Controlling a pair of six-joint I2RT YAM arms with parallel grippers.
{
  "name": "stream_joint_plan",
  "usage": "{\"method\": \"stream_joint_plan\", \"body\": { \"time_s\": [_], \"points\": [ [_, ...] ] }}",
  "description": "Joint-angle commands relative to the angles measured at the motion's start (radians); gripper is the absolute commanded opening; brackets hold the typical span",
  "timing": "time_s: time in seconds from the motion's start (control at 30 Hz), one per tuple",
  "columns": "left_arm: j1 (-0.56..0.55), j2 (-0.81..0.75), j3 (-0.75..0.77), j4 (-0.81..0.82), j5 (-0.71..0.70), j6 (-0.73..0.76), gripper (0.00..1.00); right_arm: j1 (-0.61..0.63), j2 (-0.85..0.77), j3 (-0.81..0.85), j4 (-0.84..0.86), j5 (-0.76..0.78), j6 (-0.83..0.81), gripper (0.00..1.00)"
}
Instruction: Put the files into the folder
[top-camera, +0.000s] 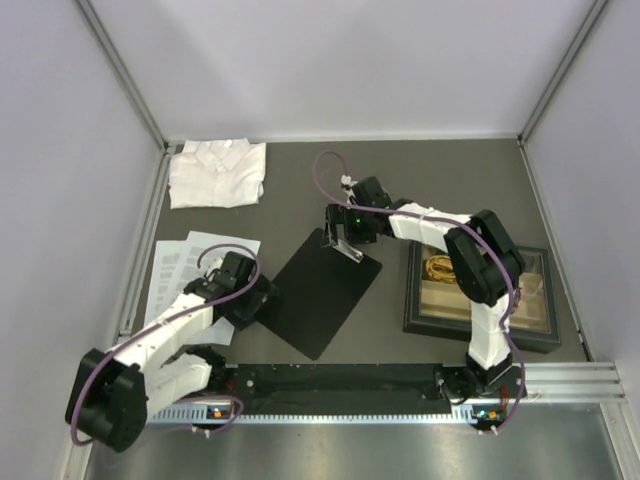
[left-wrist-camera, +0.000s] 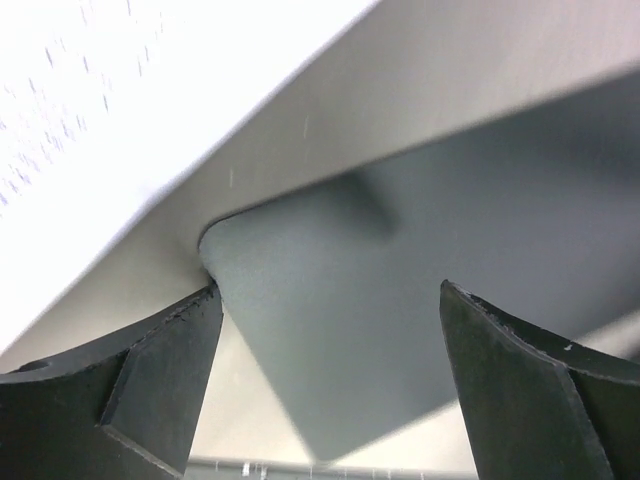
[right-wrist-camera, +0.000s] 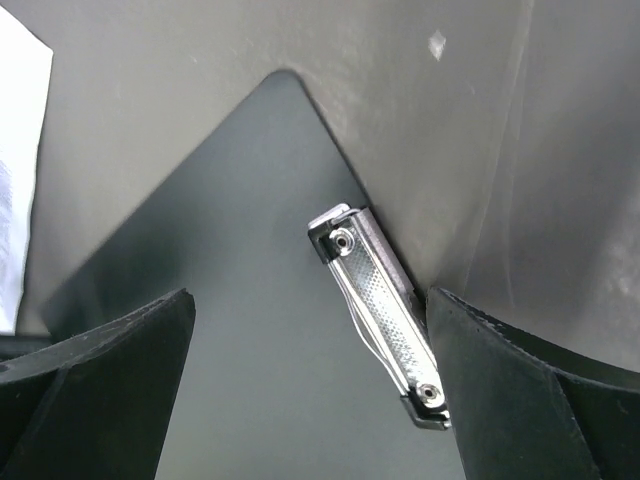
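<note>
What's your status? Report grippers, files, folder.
Left gripper open at a corner of the folder. Right gripper open over the clip. Files on table beside folder, none in it. Shirt, tray apart.

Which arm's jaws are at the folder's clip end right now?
The right gripper, open over the silver clip of the folder; the left gripper is at the opposite corner, by the files.
</note>
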Motion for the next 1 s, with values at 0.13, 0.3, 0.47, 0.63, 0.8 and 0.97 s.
{"method": "stream_joint_plan", "body": {
  "time_s": [0.13,0.3,0.47,0.63,0.8,0.97],
  "points": [
    [0.009,0.212,0.115,0.077,-0.273,0.138,0.96,0.043,-0.146,-0.132,-0.115,0.126,0.049,0.98],
    [0.007,0.204,0.249,-0.035,-0.335,0.264,0.98,0.063,-0.227,-0.116,-0.215,0.318,-0.057,0.99],
    [0.009,0.103,0.29,-0.043,-0.092,0.474,0.97,0.082,-0.272,-0.078,-0.281,0.401,-0.178,0.99],
    [0.009,0.045,0.267,0.124,0.188,0.522,0.94,0.098,-0.243,-0.054,-0.238,0.295,-0.198,0.91],
    [0.013,0.078,0.336,0.1,0.041,0.524,0.94,0.102,-0.189,-0.001,-0.22,0.185,-0.201,0.63],
    [0.032,0.228,0.376,0.207,0.286,0.55,0.88,0.106,-0.134,0.025,-0.224,0.172,-0.247,0.37]
  ]
}}
